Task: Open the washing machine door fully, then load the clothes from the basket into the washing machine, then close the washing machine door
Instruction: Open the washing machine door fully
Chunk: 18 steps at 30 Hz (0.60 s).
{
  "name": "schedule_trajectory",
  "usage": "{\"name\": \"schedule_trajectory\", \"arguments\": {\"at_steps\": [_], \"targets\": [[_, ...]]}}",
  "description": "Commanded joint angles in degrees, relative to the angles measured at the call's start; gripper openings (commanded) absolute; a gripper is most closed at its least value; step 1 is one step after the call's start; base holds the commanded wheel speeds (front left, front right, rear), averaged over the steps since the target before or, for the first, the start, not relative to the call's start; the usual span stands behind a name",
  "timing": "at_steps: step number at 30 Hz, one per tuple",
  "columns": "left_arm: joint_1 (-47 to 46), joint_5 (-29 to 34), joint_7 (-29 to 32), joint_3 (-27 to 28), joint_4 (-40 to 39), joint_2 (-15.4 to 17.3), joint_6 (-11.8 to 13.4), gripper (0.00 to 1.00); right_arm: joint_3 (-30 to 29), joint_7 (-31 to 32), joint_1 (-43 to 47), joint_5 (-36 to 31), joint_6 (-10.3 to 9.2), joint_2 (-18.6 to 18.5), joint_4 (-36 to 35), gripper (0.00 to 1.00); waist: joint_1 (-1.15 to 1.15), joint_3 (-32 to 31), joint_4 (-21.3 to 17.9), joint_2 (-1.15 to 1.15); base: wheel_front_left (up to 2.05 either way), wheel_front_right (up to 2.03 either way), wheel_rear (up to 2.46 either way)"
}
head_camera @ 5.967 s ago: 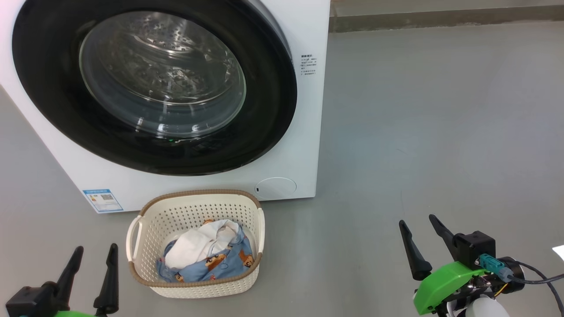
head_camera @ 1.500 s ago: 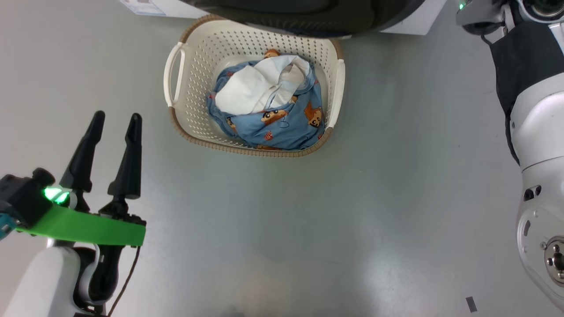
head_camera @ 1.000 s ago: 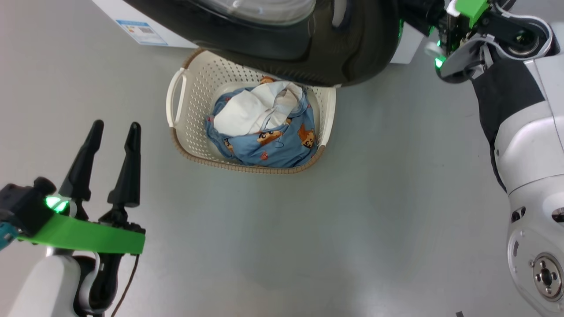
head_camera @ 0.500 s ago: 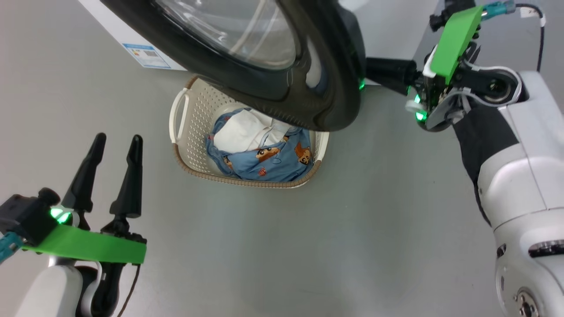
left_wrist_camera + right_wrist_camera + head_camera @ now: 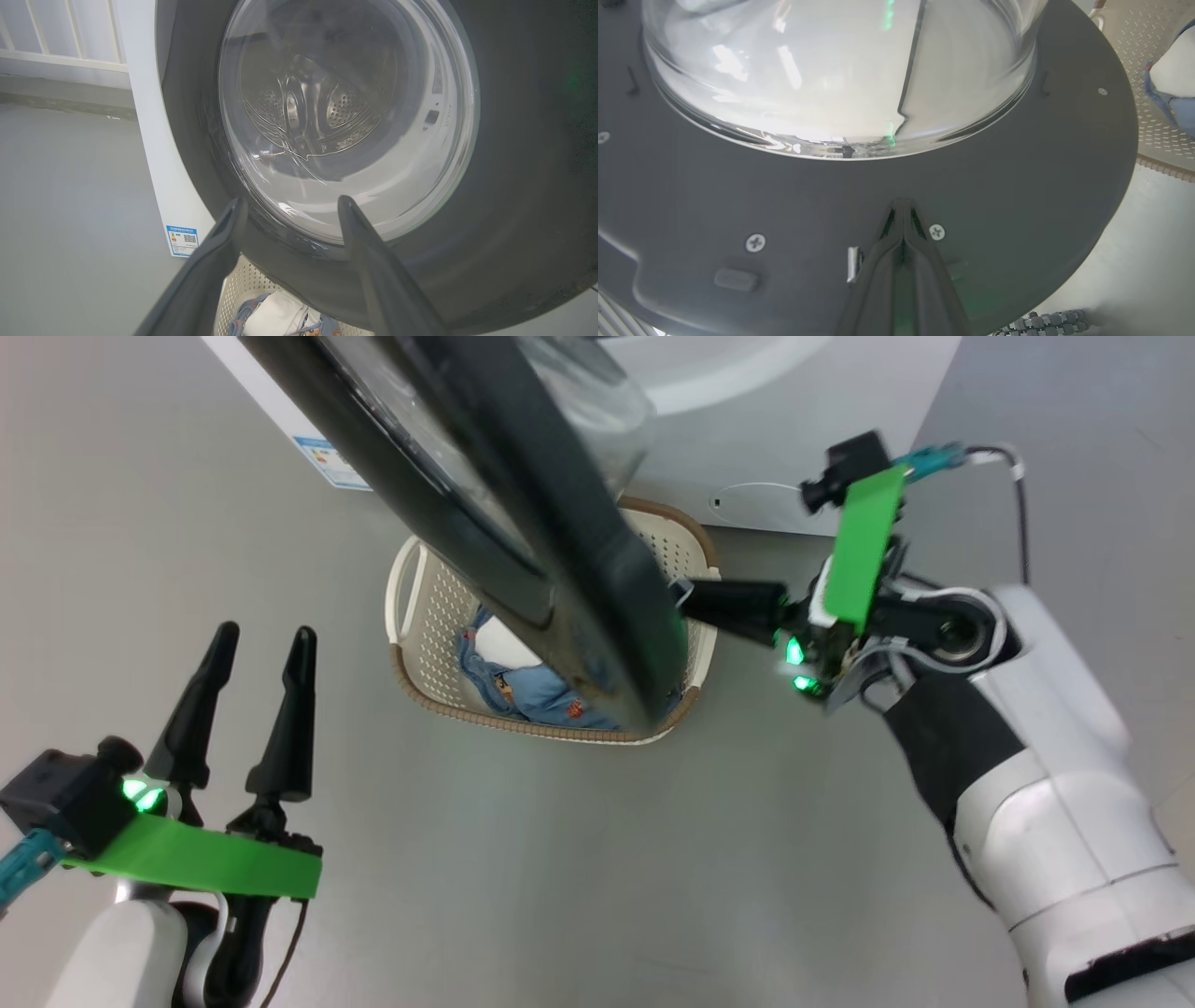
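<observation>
as one door (image 5: 588,616) gapes, one basket (image 5: 439,635) — clothes (image 5: 537,698)

The grey floor (image 5: 560,859) bears the cream basket (image 5: 434,625), just before the white washing machine (image 5: 794,429)

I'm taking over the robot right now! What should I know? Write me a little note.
Left hand: open, empty, off to the left of the basket, not touching it.
Right hand: shut, holding nothing, tips against the inner face of the washing machine door.
Things: the door is partly open, hanging over the basket. The clothes lie in the basket, in front of the washing machine.
Done: door started.
Left: open it fully, load the clothes, close it.
</observation>
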Motion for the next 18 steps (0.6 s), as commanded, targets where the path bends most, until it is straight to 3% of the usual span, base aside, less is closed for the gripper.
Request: {"name": "schedule_trajectory", "arguments": {"at_steps": [1,7,18], "targets": [[0.0,0.5,-0.4,2.2,-0.8,1.7,-0.1,1.00,3.1,-0.6,1.1,2.2,0.19,2.5,-3.0,0.00,0.00,-0.2,0.4,0.00,0.00,0.00,0.00],[-0.1,0.4,-0.4,2.1,-0.6,1.6,-0.1,1.00,12.3,-4.8,2.3,7.2,0.19,2.5,-5.7,0.00,0.00,-0.3,1.2,0.00,0.00,0.00,0.00],[-0.3,0.4,-0.4,2.7,0.0,1.2,-0.1,1.00,23.9,-11.7,1.5,16.0,0.19,2.5,-7.8,0.00,0.00,-0.4,1.6,0.00,0.00,0.00,0.00]]}}
